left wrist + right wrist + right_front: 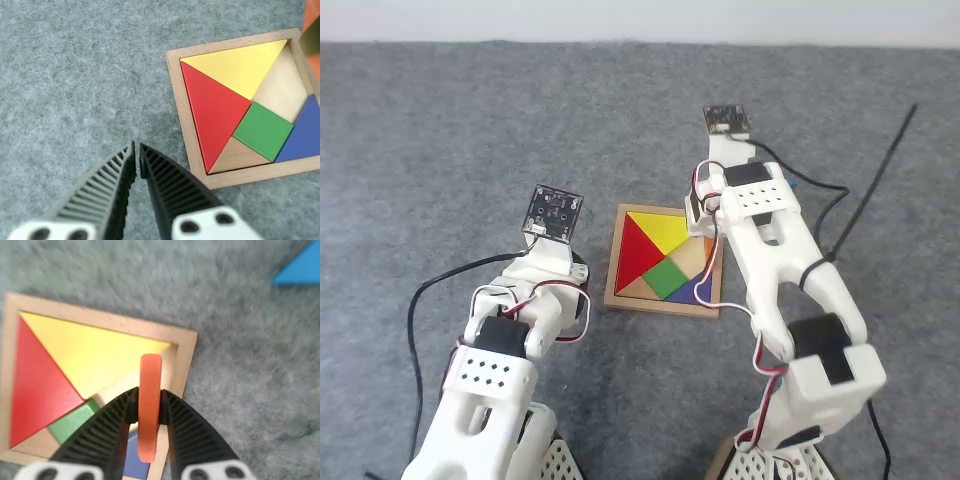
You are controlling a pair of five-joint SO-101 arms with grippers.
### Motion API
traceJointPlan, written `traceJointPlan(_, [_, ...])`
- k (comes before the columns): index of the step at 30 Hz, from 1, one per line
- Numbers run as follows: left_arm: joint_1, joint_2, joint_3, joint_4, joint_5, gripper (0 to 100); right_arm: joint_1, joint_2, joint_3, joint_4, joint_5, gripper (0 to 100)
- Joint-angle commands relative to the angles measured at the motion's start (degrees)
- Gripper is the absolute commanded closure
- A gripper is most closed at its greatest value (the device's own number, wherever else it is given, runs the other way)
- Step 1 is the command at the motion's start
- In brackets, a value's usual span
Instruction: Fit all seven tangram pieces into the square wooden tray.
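The square wooden tray [614, 262] lies between my two arms. It holds a red triangle [212, 107], a yellow triangle [240, 65], a green square [262, 131] and a dark blue piece [302, 132], with pale wood showing between them. My right gripper [149, 392] is shut on an orange piece [149, 385], held on edge above the tray's right side [185, 365]. My left gripper [136, 146] is shut with nothing in it, over the carpet just left of the tray [175, 100]. A light blue triangle [300, 267] lies on the carpet beyond the tray.
Grey carpet covers the whole table. Black cables trail from both arms, one at the far right [875, 190] and one at the left [420, 300]. Open carpet lies behind and left of the tray.
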Motion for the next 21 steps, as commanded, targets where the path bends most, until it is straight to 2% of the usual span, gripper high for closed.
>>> traceJointPlan(1, [-0.4, -1.6, -3.7, 0.1, 0.4, 99, 1.5, 3.3, -1.8, -1.5, -0.7, 99.2])
traceJointPlan(14, [-0.4, -1.6, -3.7, 0.1, 0.4, 99, 1.4, 5.9, -3.6, -1.2, -0.3, 98.4])
traceJointPlan(19, [-0.4, -1.6, -3.7, 0.0, 0.4, 99, 1.3, 5.3, -3.6, -1.2, 0.5, 86.3])
traceJointPlan(21, [-0.4, -1.6, -3.7, 0.0, 0.4, 99, 1.3, 3.9, -3.4, -1.1, 1.9, 84.7])
